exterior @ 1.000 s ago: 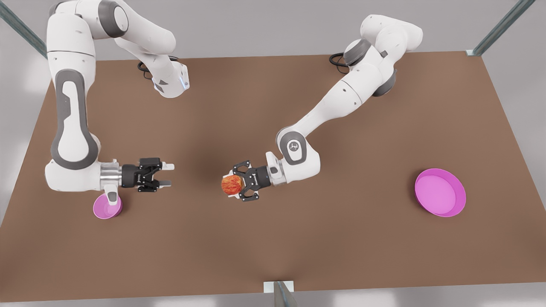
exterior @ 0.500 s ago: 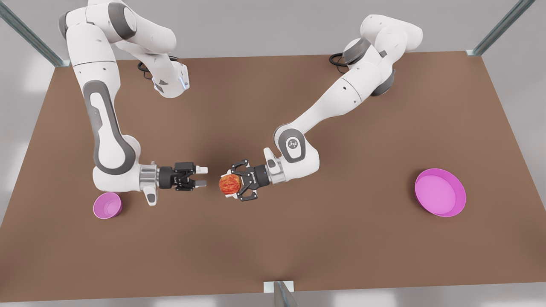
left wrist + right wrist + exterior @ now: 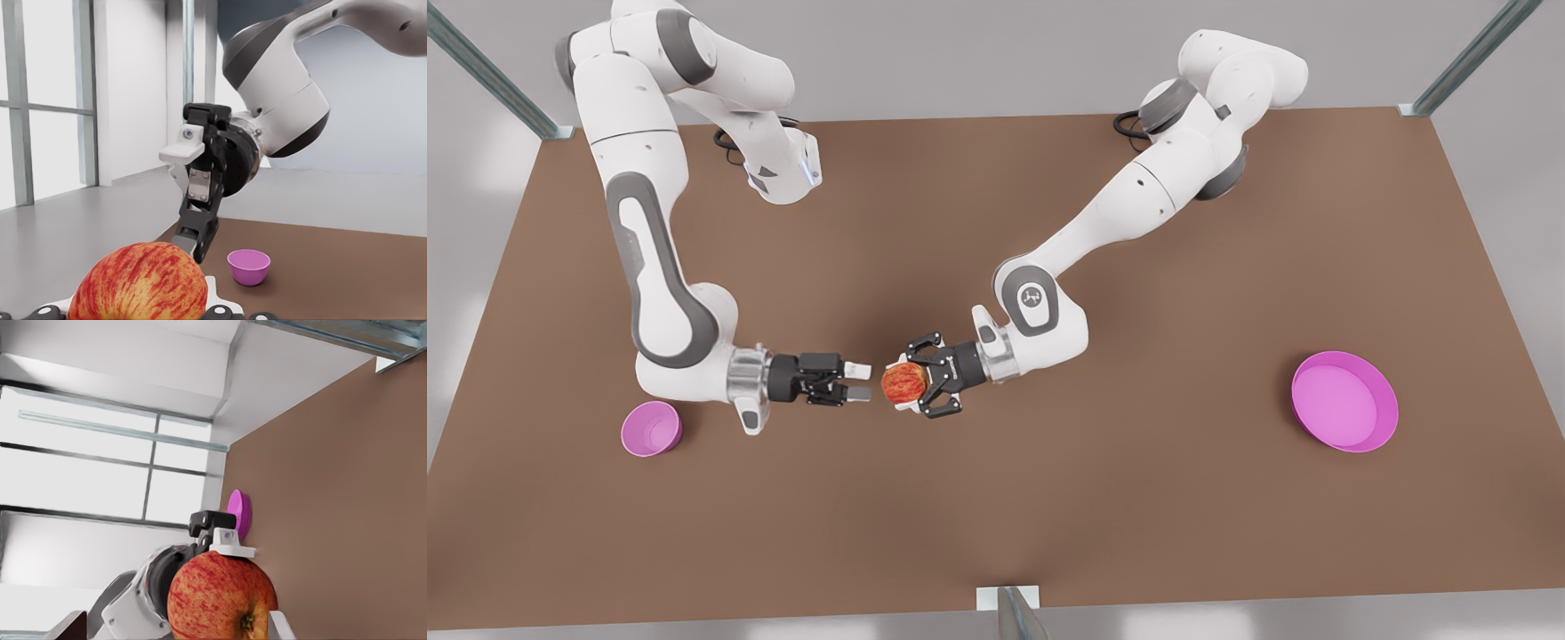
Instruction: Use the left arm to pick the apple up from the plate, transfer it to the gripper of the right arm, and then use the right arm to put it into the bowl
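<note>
The red, yellow-streaked apple (image 3: 904, 383) hangs above the middle of the table with my left gripper (image 3: 903, 385) shut on it; this arm reaches in from the front view's right. In the left wrist view the apple (image 3: 138, 283) sits close in front. My right gripper (image 3: 860, 380) is open, its white tips just short of the apple on the front view's left. The left wrist view shows the right gripper (image 3: 187, 197) facing the apple. The small pink bowl (image 3: 651, 428) stands in front of the right arm. The wide pink plate (image 3: 1344, 401) lies bare at the far right.
The brown table (image 3: 1049, 516) spreads wide around both arms. Metal frame posts (image 3: 1467, 58) rise at the back corners and a bracket (image 3: 1007, 597) sits on the front edge. Cables (image 3: 734, 147) lie by the arm bases.
My right arm swung from above the bowl toward the front view's right, bringing its open gripper up to the apple. The left gripper with the apple edged slightly toward it.
</note>
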Controlling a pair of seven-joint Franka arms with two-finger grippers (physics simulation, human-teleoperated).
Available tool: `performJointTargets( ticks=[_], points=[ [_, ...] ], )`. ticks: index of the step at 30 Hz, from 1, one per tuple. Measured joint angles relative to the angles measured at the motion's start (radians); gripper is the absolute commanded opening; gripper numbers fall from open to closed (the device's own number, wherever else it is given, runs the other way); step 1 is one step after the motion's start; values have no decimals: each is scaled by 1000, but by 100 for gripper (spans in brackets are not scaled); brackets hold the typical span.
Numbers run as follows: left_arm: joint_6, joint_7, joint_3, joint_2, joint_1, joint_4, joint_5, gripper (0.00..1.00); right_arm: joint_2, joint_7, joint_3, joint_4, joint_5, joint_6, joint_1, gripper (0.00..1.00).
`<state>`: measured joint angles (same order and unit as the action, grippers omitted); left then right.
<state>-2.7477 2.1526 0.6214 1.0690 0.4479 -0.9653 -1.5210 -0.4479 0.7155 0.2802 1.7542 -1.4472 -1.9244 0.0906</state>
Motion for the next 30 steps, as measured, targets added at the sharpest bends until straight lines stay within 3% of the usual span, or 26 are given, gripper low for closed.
performJointTargets(
  ticks=[30],
  points=[
    [-8,71,1,7,2,0,0,71,-93,-223,-9,-44,-11,-74,-40,100]
  ],
)
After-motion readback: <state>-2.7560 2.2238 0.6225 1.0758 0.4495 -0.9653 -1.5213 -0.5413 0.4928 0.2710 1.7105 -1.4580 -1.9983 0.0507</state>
